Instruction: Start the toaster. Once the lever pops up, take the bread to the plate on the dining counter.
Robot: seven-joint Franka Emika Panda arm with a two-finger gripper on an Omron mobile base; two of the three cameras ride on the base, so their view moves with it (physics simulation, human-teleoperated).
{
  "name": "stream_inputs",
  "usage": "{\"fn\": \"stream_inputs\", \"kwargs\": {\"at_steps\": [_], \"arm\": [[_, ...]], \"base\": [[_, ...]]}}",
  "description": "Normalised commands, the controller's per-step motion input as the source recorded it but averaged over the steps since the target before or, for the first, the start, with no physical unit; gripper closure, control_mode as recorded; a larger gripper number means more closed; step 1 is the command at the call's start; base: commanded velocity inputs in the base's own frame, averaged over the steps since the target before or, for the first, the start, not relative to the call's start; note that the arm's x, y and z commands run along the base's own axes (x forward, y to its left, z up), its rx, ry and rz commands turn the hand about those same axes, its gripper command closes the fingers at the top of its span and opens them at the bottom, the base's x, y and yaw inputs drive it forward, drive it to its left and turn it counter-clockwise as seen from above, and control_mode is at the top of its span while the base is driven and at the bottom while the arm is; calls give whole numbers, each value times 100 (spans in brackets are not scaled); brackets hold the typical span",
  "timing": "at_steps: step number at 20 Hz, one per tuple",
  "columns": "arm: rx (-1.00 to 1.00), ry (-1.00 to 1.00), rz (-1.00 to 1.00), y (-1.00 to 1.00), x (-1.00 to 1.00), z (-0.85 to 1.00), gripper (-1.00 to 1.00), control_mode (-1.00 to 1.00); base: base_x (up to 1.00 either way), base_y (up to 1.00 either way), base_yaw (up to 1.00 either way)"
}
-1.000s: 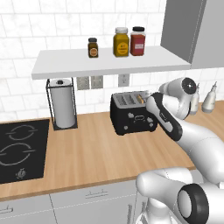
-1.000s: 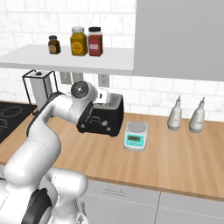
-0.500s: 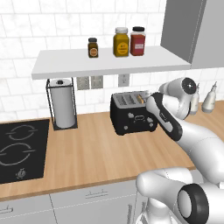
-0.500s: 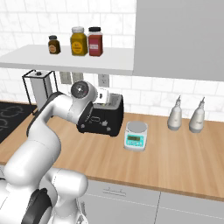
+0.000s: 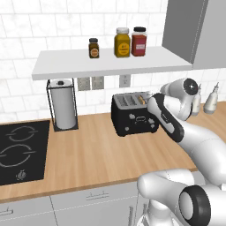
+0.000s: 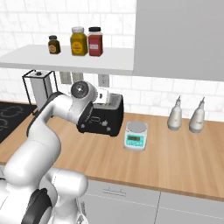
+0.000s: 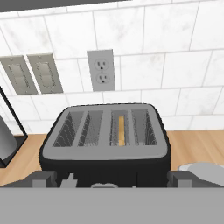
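Observation:
The black toaster (image 5: 132,117) stands on the wooden worktop against the tiled wall, also seen in the right base view (image 6: 103,118). The bread (image 7: 121,130) stands on edge in the third slot from the left in the hand view, and its tan top edge (image 5: 142,98) shows down inside the slot. My gripper (image 7: 111,180) hovers just in front of and above the toaster (image 7: 105,148), open, its fingertips (image 7: 43,177) spread wide with nothing between them. The plate and the dining counter are out of view.
A paper towel holder (image 5: 63,110) and a black cooktop (image 5: 17,150) lie left of the toaster. A small kitchen scale (image 6: 135,135) and two pale bottles (image 6: 175,118) stand to its right. A shelf (image 5: 110,59) with three jars hangs above, and a wall outlet (image 7: 101,65) is behind.

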Motion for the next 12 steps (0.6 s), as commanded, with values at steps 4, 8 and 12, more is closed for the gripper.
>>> {"fn": "stream_inputs", "kwargs": {"at_steps": [4,8,12], "arm": [[0,0,0,0,0,0,-100,-100],[0,0,0,0,0,0,-100,-100],[0,0,0,0,0,0,-100,-100]], "base": [[0,0,0],[0,0,0],[0,0,0]]}}
